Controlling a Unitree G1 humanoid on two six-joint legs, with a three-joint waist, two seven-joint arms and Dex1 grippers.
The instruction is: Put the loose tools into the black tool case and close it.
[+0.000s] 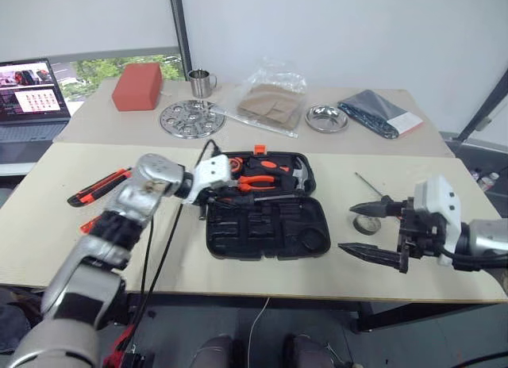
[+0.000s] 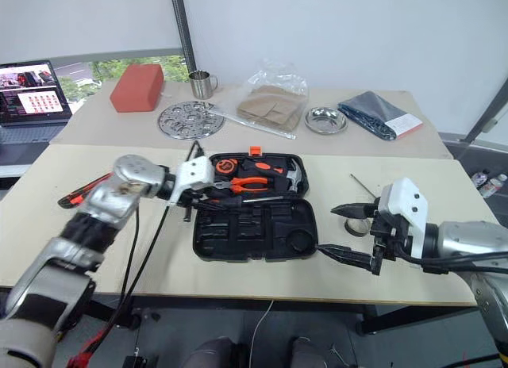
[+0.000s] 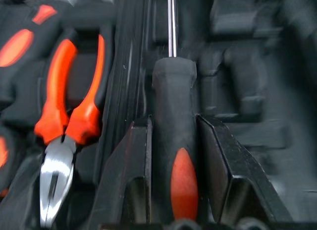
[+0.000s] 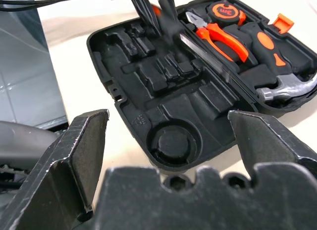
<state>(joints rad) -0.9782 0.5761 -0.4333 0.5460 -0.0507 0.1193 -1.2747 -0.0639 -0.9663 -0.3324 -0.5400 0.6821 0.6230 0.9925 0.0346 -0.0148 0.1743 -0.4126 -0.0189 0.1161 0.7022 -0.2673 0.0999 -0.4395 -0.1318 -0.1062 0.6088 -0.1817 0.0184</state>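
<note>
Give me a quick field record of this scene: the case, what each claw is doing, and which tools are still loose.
case: black tool case open on the table, pliers and hammer in the far half
left claw: shut on a screwdriver, over the case
right claw: open, holding nothing, beside the case
loose tools: utility knife left of the case; tape roll and slim tester screwdriver to its right
lid: not closed

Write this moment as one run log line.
left gripper: shut on screwdriver | over open case | right gripper: open | knife: on table
</note>
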